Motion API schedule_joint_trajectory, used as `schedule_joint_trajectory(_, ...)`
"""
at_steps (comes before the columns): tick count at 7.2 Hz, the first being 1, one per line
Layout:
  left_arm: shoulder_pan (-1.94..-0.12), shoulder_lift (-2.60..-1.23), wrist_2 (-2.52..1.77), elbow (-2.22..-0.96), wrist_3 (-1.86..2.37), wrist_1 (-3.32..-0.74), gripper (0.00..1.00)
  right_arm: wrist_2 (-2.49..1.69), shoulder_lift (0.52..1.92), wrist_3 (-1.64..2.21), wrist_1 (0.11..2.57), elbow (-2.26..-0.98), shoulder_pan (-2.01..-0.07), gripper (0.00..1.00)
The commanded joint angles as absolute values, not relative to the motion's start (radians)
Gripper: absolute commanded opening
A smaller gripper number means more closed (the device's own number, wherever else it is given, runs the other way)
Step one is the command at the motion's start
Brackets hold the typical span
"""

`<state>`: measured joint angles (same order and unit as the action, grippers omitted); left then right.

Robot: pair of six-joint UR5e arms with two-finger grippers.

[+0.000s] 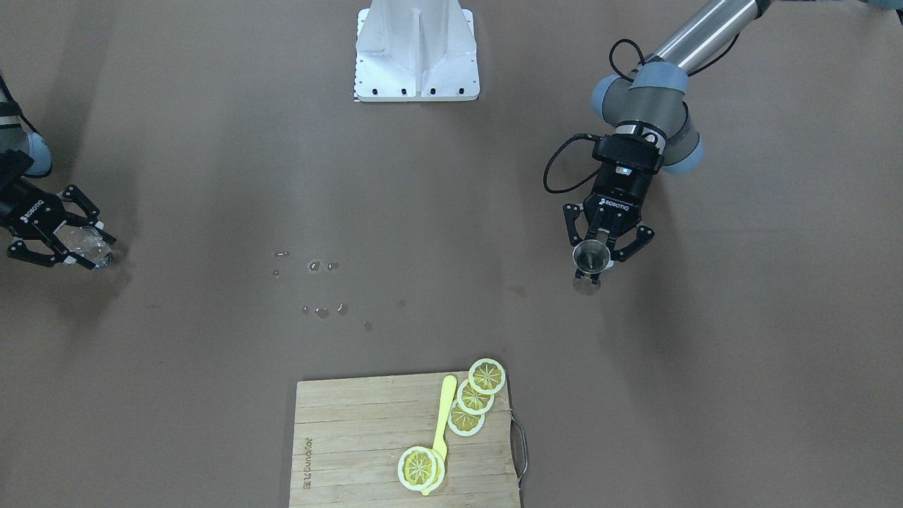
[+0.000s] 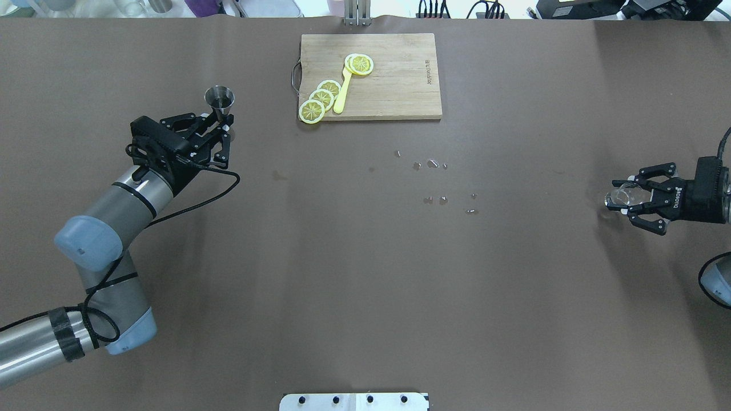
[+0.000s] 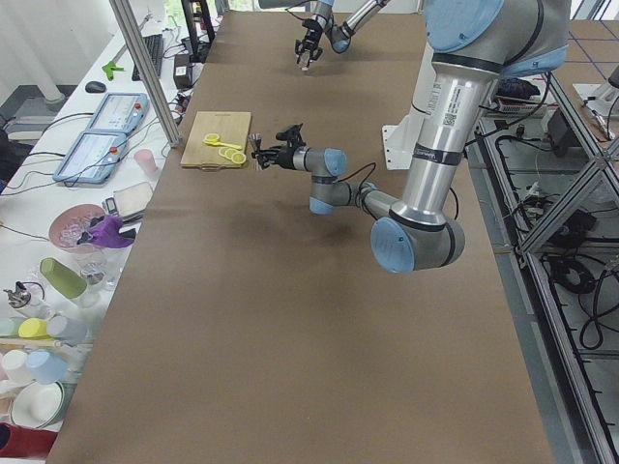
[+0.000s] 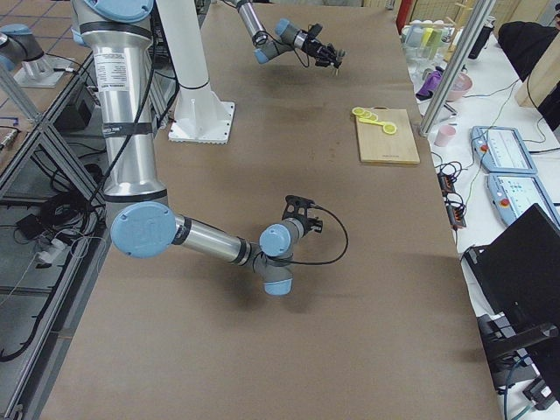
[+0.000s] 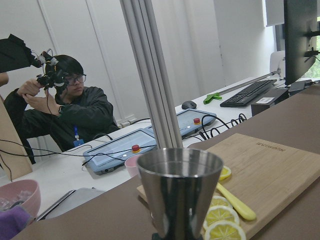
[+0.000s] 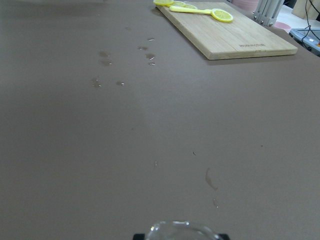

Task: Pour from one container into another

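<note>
Grey-steel jigger point(image 1: 591, 257) is standing upright between the fingers of the left gripper point(image 2: 222, 123), whose jaws are closing on its narrow waist. It is being held in the air near the left end of the brown table point(image 2: 342, 274), beside the bamboo cutting board point(image 2: 394, 80). Its base is not touching the table. The left wrist view is showing only the outside of its upper cone, so its contents are hidden.

At the opposite end, the right gripper point(image 2: 625, 200) is clamping the small clear glass point(image 1: 90, 243) from the side, its jaws partly open around it. The right wrist view is catching only the glass's rim at the bottom edge. Any liquid in it is too hard to make out.

Both vessels are being held, so the grasping looks done. They are well apart, though, with a scatter of water droplets point(image 2: 432, 164) lying on the table between them. I judge that the pour itself is not happening here. What is remaining is setting the glass and the jigger down and letting go.
</note>
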<state>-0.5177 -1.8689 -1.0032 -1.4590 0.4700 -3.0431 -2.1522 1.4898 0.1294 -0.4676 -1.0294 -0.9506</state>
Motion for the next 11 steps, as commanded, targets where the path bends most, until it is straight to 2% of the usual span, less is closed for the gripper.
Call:
schedule_joint_trajectory(1,-0.488,-1.812,-0.904,-1.456,0.593,-3.033,0.00,-2.149,1.486,0.162,-0.469,-1.031,-0.937,0.00)
schedule_joint_trajectory(2,-0.480,-1.809,-0.885,-1.454,0.636,-3.008,0.00,-2.149,1.485,0.166,-0.469,-1.032,-0.937,0.00)
schedule_joint_trajectory(4,-0.465,-1.804,-0.852,-1.454,0.704,-2.975,0.00,-2.148,1.485,0.166,-0.474,-1.031,-0.934,0.10)
schedule_joint_trajectory(6,-0.465,-1.798,-0.847,-1.506,0.703,-2.900,0.00,-2.112,1.485,0.166,-0.474,-1.028,-0.907,0.12)
schedule_joint_trajectory(8,-0.433,-1.699,-0.810,-1.593,0.703,-2.898,0.00,-2.109,1.485,0.164,-0.474,-1.029,-0.896,0.12)
schedule_joint_trajectory(11,-0.324,-1.580,-0.636,-1.598,0.706,-2.977,0.00,-2.106,1.482,0.164,-0.474,-1.031,-0.890,0.17)
